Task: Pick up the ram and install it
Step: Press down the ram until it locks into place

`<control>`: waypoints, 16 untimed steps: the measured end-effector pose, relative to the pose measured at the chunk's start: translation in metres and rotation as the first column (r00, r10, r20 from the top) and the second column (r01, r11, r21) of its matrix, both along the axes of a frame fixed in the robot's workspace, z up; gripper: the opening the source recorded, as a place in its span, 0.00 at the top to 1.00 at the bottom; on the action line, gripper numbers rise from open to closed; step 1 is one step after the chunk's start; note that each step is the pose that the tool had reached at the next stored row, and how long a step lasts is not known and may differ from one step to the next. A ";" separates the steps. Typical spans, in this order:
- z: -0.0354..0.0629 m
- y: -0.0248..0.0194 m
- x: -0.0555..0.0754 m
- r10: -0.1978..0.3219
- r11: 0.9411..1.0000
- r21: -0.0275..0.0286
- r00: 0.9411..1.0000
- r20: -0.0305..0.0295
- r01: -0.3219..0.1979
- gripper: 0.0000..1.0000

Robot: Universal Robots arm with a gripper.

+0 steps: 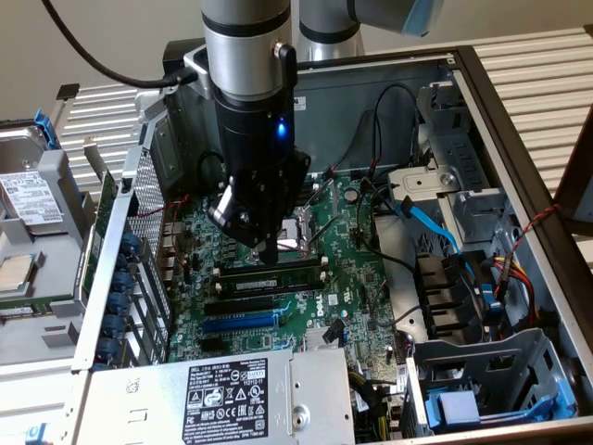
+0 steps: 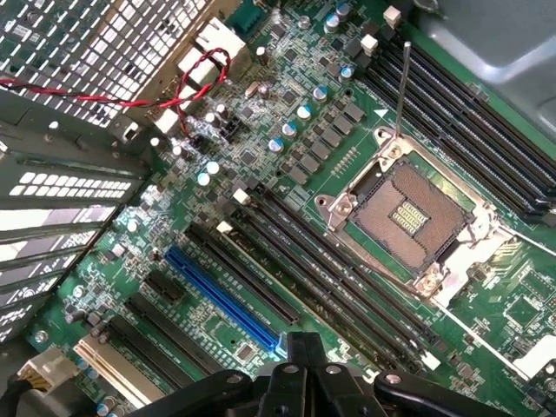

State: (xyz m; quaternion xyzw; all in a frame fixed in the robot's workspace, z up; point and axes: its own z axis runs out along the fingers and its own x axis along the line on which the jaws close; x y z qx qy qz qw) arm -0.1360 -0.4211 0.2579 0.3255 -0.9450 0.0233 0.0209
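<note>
The ram (image 1: 278, 275), a long thin green stick with dark chips, stands on edge in a memory slot near the CPU socket (image 1: 296, 232) on the motherboard. My gripper (image 1: 268, 254) hangs straight down over the ram's middle. Its fingers are shut with nothing between them. The tips are right at the stick's top edge, and I cannot tell whether they touch it. In the wrist view the shut gripper (image 2: 304, 349) points down at the row of long black memory slots (image 2: 339, 278) beside the open CPU socket (image 2: 408, 217).
A blue slot (image 1: 243, 322) (image 2: 221, 295) and black expansion slots (image 1: 250, 304) lie on the near side of the ram. The power supply (image 1: 232, 394) sits in front, the drive cage and cables (image 1: 435, 232) at the exterior view's right. A red wire (image 2: 174, 87) runs near the case's perforated wall.
</note>
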 end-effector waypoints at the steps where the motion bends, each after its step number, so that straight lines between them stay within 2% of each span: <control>1: 0.0000 0.0000 0.000 -0.010 1.000 -0.001 1.000 0.000 0.010 0.89; 10: 0.0000 0.0000 0.000 -0.106 0.994 -0.009 0.994 0.000 0.106 0.89; 16: 0.0000 0.0000 0.000 -0.168 0.986 -0.008 0.986 0.007 0.168 0.89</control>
